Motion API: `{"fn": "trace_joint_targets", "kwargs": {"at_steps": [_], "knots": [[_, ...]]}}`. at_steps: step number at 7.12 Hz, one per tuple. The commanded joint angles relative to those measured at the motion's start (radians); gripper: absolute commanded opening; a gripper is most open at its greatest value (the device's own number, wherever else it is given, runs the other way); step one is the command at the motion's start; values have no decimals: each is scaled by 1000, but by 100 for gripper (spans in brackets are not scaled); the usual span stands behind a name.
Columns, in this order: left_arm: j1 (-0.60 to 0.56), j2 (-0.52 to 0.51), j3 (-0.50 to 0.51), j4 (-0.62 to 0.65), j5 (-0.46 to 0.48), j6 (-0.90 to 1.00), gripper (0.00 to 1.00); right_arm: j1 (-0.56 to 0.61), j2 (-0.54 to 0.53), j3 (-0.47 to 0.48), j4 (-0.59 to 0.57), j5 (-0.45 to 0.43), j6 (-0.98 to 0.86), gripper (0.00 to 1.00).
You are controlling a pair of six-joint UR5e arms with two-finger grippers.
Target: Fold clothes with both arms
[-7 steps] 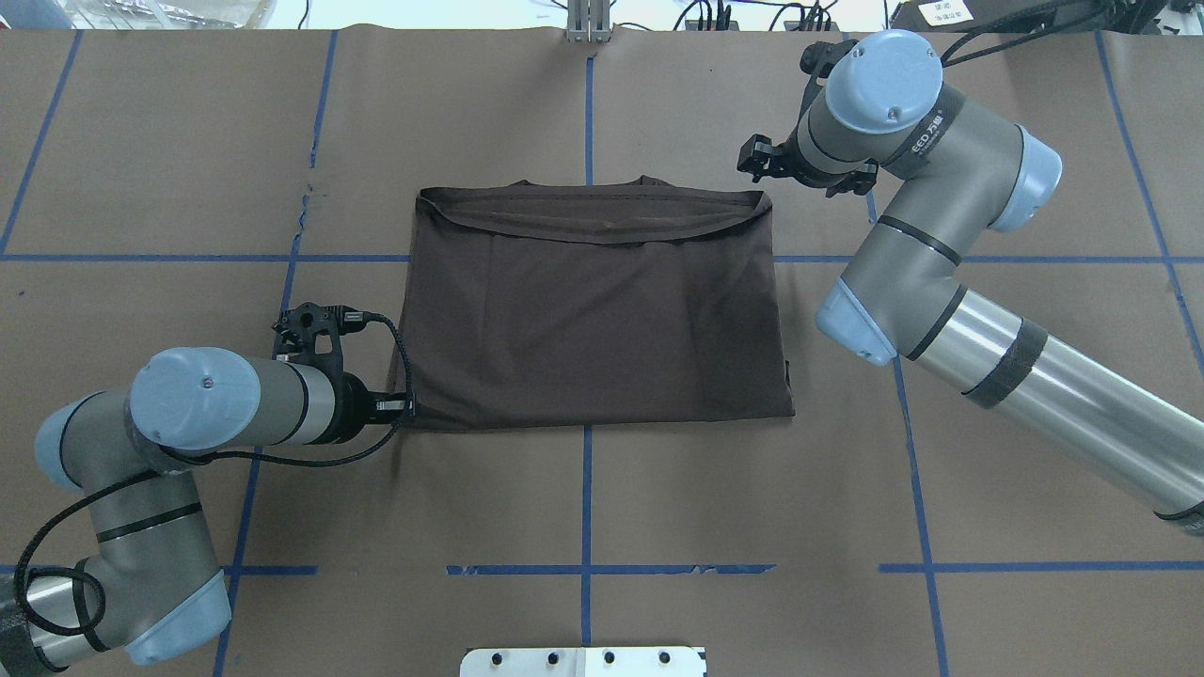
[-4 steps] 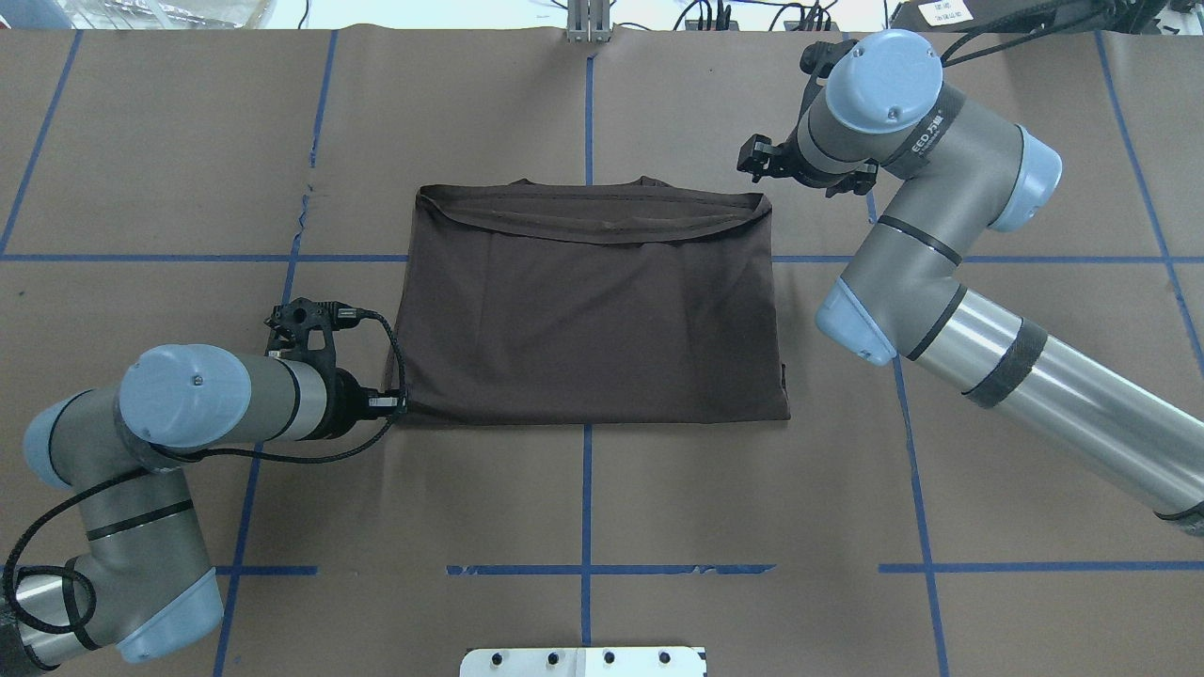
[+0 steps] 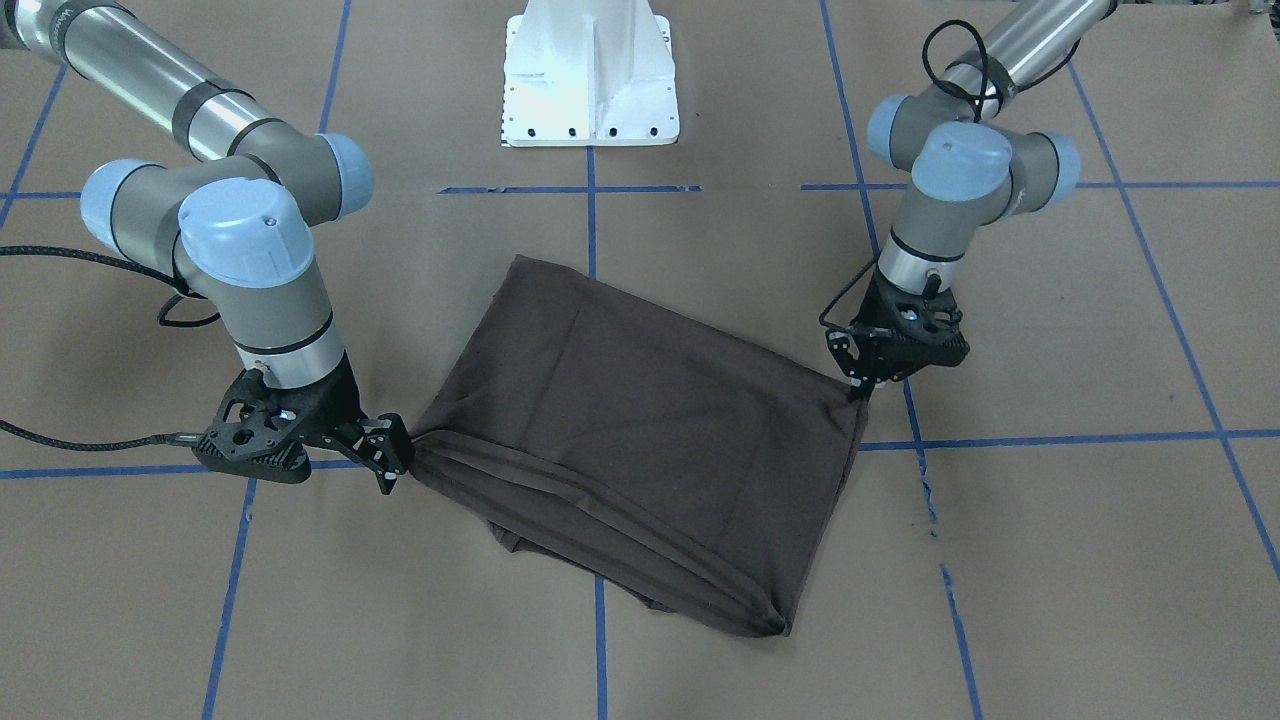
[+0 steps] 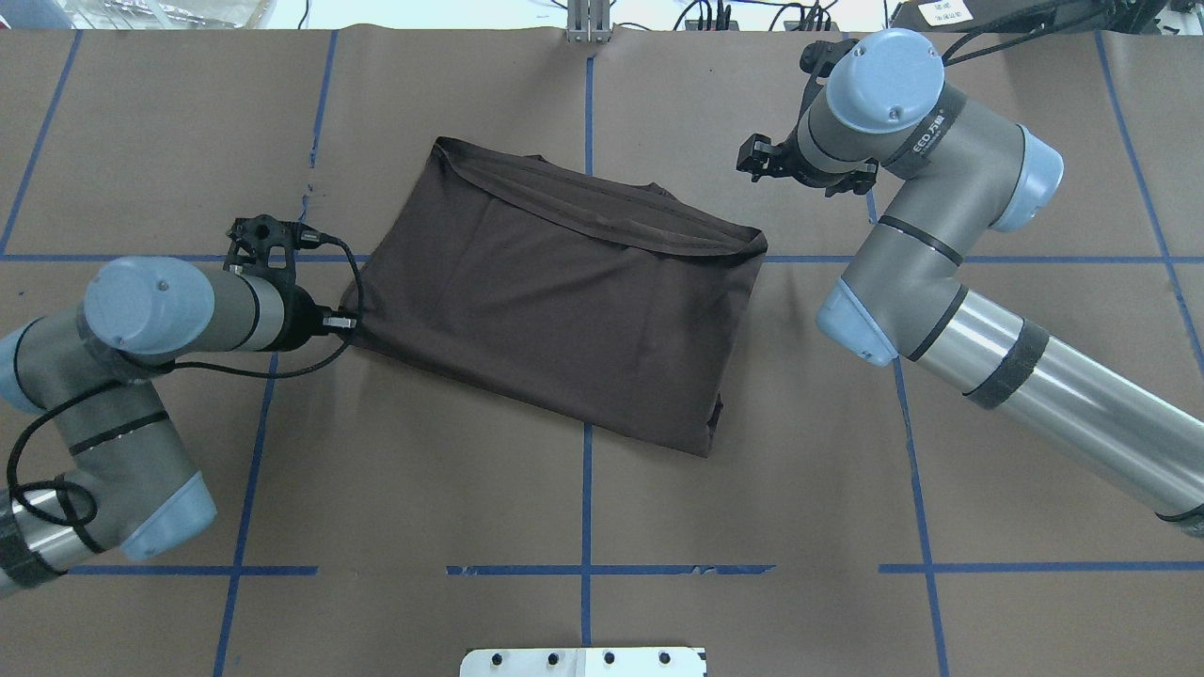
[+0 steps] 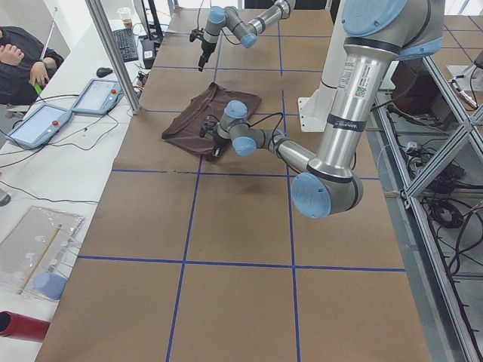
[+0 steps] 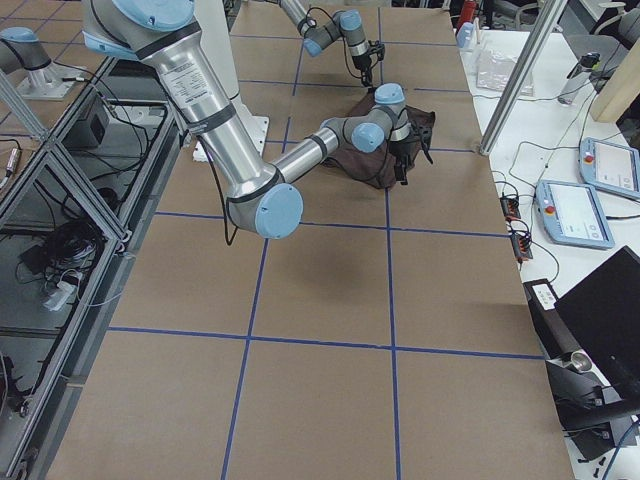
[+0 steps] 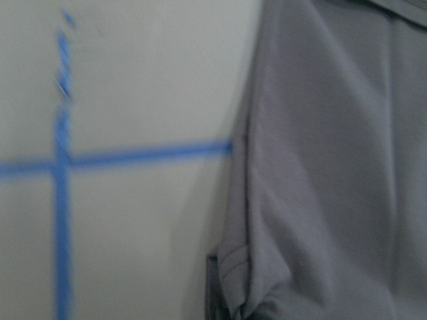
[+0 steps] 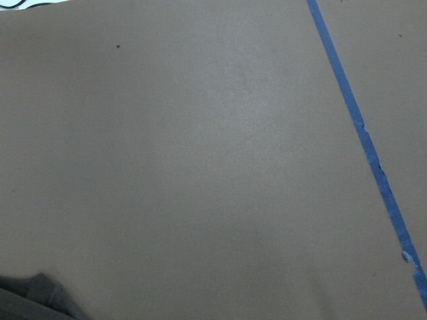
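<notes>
The clothes are one dark brown T-shirt (image 4: 555, 301), folded into a rectangle and lying askew on the table (image 3: 640, 430). My left gripper (image 4: 346, 322) is shut on the shirt's near-left corner, low at the table (image 3: 858, 390). The left wrist view shows the shirt's edge and a sleeve hem (image 7: 333, 167). My right gripper (image 3: 388, 465) stands open just beyond the far-right corner, close to it with no cloth between its fingers (image 4: 755, 160). In the right wrist view only a scrap of fabric (image 8: 33, 300) shows at the lower left, on bare table.
Brown paper with blue tape lines (image 4: 587, 489) covers the table. The white pedestal base (image 3: 590, 70) sits at the robot's edge. Past the far table edge stand tablets (image 5: 98, 94) and a metal post (image 5: 113, 53), with a seated person (image 5: 23, 60) there.
My left gripper has moved left and away from the robot, dragging the near-left corner. The shirt has swung from square to askew. The right arm has stayed put.
</notes>
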Motion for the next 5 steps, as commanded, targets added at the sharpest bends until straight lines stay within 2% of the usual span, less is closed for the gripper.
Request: {"fn": "trace_joint_targets", "kwargs": {"at_steps": [1,2,3,4,5], "knots": [[-112,-270,343,-12,38,60,0,0,-5,13,0,1,1,100],[-135,-385,500,-33,90,69,0,0,-5,20,-2,1,1,100],[-149,-473,636,-108,94,78,0,0,-5,28,-3,1,1,100],[-154,-481,670,-136,94,83,0,-1,-3,28,-2,1,4,100],[-157,-477,669,-139,92,110,15,-5,-2,28,-2,-1,15,100]]}}
